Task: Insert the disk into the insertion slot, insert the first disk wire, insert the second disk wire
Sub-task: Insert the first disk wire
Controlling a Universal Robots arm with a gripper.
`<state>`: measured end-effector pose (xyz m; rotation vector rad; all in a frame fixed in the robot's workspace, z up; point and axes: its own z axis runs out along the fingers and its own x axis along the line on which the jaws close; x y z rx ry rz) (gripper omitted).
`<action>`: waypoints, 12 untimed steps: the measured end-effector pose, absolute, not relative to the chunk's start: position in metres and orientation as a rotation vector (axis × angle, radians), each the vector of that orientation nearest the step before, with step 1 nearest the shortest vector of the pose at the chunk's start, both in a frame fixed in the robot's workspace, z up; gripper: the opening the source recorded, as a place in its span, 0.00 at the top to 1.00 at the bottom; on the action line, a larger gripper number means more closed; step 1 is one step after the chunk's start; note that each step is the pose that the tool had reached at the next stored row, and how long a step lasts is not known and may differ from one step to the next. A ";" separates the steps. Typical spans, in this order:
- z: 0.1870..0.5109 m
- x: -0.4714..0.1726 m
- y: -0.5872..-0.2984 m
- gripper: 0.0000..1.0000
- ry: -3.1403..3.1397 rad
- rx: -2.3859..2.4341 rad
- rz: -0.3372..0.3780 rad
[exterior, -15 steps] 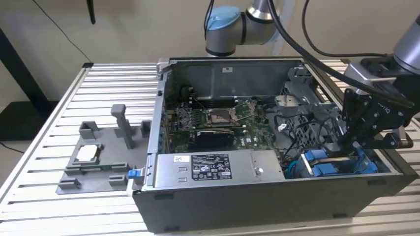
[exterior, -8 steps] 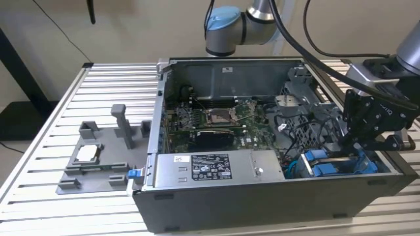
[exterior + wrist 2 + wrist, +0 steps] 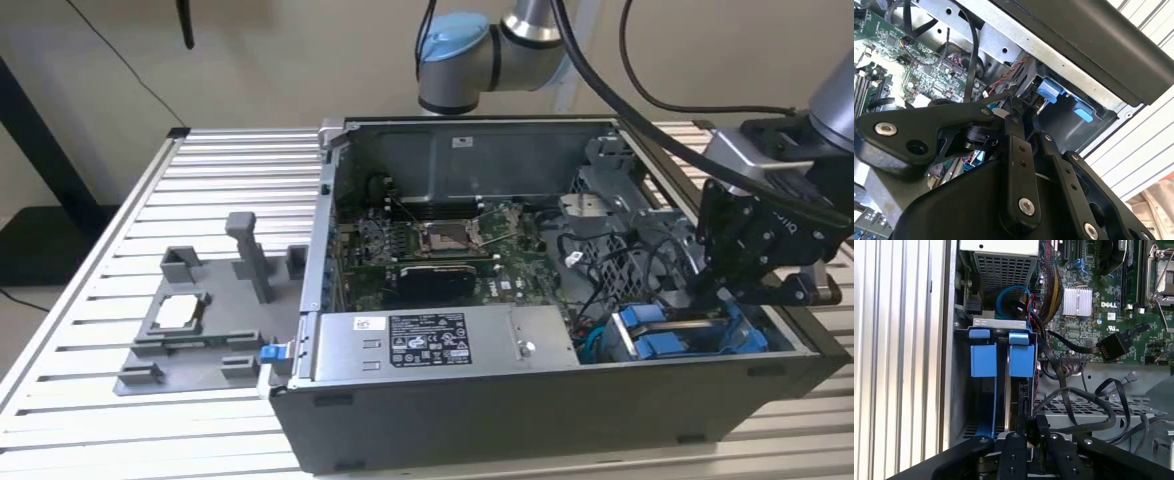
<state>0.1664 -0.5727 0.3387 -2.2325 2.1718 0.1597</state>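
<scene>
The disk stands on edge in the insertion slot, under the blue tabs of its carrier. In the exterior view the blue carrier sits in the case's near right corner. My gripper is right at the disk's exposed edge, fingers shut on a black wire plug whose cable loops away over the metal cage. From outside, the gripper reaches down into that corner. In the second wrist view the gripper points at the blue tabs.
Another black plug on a flat cable hangs loose over the motherboard. The grey labelled power-supply box lies along the case front. A grey fixture stands on the slatted table at the exterior view's left.
</scene>
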 end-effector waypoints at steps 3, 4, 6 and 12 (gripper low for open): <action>0.339 0.166 -0.575 0.80 2.170 -2.231 0.162; 0.339 0.166 -0.576 0.80 2.170 -2.231 0.163; 0.339 0.166 -0.578 0.80 2.169 -2.230 0.165; 0.339 0.166 -0.578 0.80 2.158 -2.220 0.185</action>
